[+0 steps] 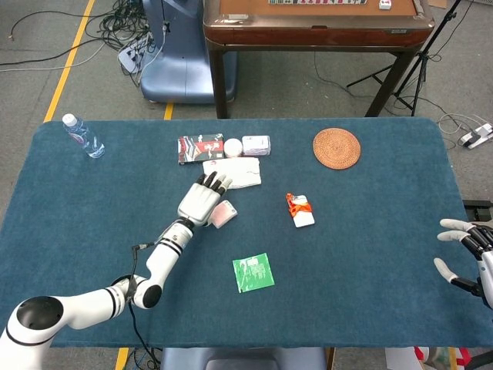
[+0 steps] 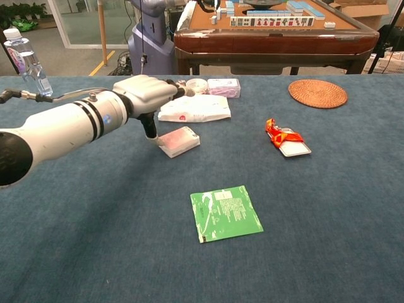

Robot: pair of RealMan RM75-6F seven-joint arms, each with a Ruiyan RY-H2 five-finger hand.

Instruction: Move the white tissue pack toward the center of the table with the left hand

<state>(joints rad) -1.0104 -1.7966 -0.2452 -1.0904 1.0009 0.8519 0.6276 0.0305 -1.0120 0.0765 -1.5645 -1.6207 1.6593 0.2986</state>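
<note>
The white tissue pack [image 1: 224,215], small with a pinkish side, lies flat on the blue table, left of the middle; the chest view shows the tissue pack [image 2: 179,141] turned at a slight angle. My left hand [image 1: 202,202] lies just to the pack's left with fingers stretched forward over the cloth. In the chest view the left hand [image 2: 148,95] has its thumb reaching down to the pack's left edge, touching it without gripping. My right hand [image 1: 466,250] hovers at the table's right edge, fingers spread and holding nothing.
A larger white pack [image 1: 231,173] lies just beyond the left fingertips, with a red-black packet [image 1: 200,148], a round tub [image 1: 233,146] and a pink-white pack [image 1: 256,145] behind it. An orange-white item [image 1: 300,210], green packet [image 1: 253,272], woven coaster [image 1: 337,148] and water bottle [image 1: 82,136] also sit on the table.
</note>
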